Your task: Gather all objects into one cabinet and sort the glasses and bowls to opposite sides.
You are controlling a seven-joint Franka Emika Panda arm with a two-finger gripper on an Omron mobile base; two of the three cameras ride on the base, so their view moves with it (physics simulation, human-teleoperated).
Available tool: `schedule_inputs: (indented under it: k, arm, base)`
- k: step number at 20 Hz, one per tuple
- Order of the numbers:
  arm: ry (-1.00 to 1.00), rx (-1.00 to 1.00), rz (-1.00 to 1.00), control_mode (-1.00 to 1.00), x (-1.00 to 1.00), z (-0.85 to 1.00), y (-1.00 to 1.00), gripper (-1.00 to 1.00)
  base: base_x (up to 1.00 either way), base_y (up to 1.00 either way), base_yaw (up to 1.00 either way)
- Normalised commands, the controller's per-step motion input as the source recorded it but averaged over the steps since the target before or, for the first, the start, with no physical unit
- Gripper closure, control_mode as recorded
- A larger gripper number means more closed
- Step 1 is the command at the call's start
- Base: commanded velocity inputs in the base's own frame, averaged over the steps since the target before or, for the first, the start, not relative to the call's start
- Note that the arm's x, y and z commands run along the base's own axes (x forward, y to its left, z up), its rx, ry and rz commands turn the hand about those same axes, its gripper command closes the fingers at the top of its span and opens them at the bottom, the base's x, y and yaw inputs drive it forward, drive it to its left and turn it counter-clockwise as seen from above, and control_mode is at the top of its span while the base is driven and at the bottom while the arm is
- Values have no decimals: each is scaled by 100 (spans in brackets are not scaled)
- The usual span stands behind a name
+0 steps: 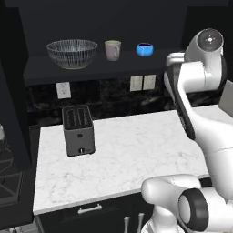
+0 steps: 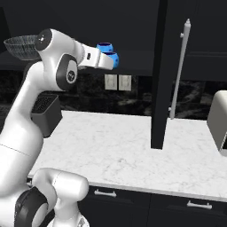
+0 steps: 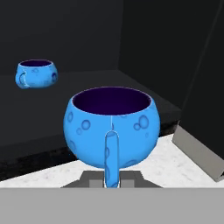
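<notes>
the gripper [image 3: 112,181] is clenched on the handle of a round, glossy blue mug [image 3: 111,127] with bubble-patterned sides, held above the white marble tabletop [image 1: 132,154]. at eleven o'clock, a matching blue mug [image 3: 36,73] sits on the dark shelf [image 1: 91,68], beyond it a smooth beige cup [image 1: 113,50] and a ribbed clear glass bowl [image 1: 72,53].

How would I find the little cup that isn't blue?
Look up at the dark shelf of the black wall cabinet, above the white marble counter. Three things stand there in a row; the beige cup is the middle one. It is plain and straight-sided, between the wide clear glass bowl and a round bright blue mug.
</notes>
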Motion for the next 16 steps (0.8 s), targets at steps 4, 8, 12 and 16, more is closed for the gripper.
schedule_inputs:
  k: [4, 8, 12, 16]
  arm:
    - [3, 4, 1, -100, 68, 0, -31, 100]
    - [5, 2, 1, -100, 44, -1, -24, 100]
    - [2, 0, 0, -100, 43, -3, -15, 100]
    - [0, 1, 0, -100, 49, -14, -20, 100]
  base:
    - [0, 0, 0]
    - [0, 0, 0]
    - [0, 0, 0]
    - [0, 0, 0]
